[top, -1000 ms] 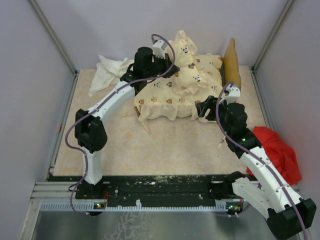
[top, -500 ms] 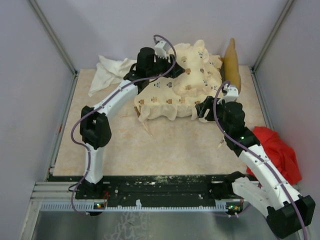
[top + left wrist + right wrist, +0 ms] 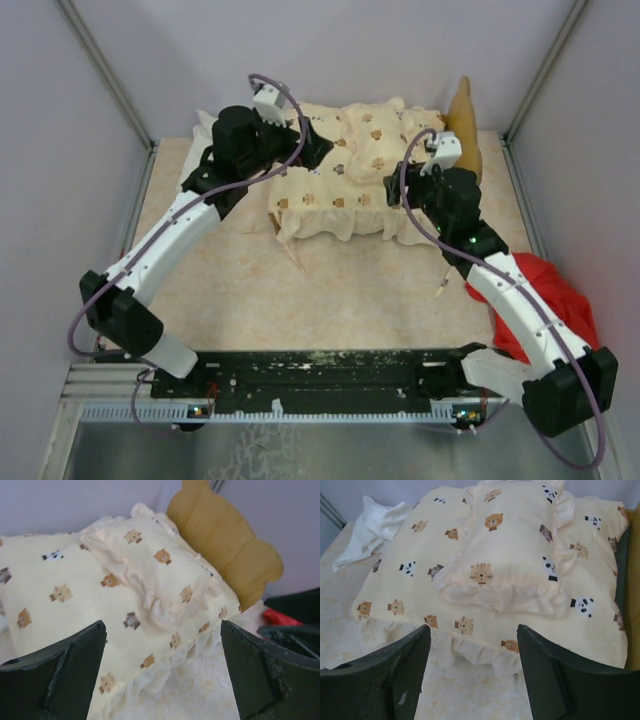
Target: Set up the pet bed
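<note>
Well, the pillow [image 3: 372, 148] lies on the cushion [image 3: 320, 200] at the table's [image 3: 350, 290] twelve o'clock, headboard [image 3: 463, 120] at its three o'clock end. Left gripper [image 3: 162, 627] gapes wide, empty; right gripper [image 3: 472, 630] open, empty too (both hovering). Looks like finishing: next, nudge the pillow square, if anything.

i see a cream cushion [image 3: 410, 580] dotted with small brown, orange and black-and-white animal faces, a pillow [image 3: 510, 555] printed the same, a honey-yellow headboard [image 3: 225, 535], a white cloth [image 3: 370, 530], a red cloth [image 3: 565, 300] and a mottled beige table [image 3: 350, 290].
</note>
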You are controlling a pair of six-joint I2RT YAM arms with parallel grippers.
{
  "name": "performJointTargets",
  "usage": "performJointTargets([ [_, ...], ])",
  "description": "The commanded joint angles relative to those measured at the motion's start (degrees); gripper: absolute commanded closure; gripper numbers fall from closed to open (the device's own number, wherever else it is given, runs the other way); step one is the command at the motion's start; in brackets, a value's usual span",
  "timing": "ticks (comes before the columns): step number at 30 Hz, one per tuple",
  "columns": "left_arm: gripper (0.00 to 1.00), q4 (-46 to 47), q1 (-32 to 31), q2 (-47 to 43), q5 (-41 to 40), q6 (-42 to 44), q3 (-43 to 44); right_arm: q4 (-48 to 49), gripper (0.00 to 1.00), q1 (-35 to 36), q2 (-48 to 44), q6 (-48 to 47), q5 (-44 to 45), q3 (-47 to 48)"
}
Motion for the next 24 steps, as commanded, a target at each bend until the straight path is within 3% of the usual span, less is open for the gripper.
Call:
performJointTargets([
  [1, 0.0, -3.31, 0.41, -7.96, -4.91, 2.61, -8.95, 4.81, 0.28, 0.41, 7.22, -5.27, 3.55, 7.97],
  [5, 0.0, -2.79, 0.37, -15.4, -3.77, 3.0, -19.5, 3.12, 0.22, 0.41, 15.79, -5.13, 8.05, 14.37],
  [11, 0.0, -1.23, 0.4, -24.06, -0.13, 6.02, -34.83, 4.58, 0.21, 0.41, 24.47, -7.4, 11.64, 20.64],
  [19, 0.0, -1.6, 0.39, -26.27, -1.49, 6.68, -40.49, -0.87, 0.25, 0.32, 36.01, -11.28, 10.41, 29.35],
  [21, 0.0, -3.8, 0.42, -25.83, -3.46, 6.79, -39.18, -3.51, 0.34, 0.24, 38.45, -11.35, 10.75, 31.88],
  [24, 0.0, -4.9, 0.39, -26.09, -5.35, 7.87, -38.56, -5.14, 0.74, 0.24, 38.65, -11.64, 13.66, 33.73],
])
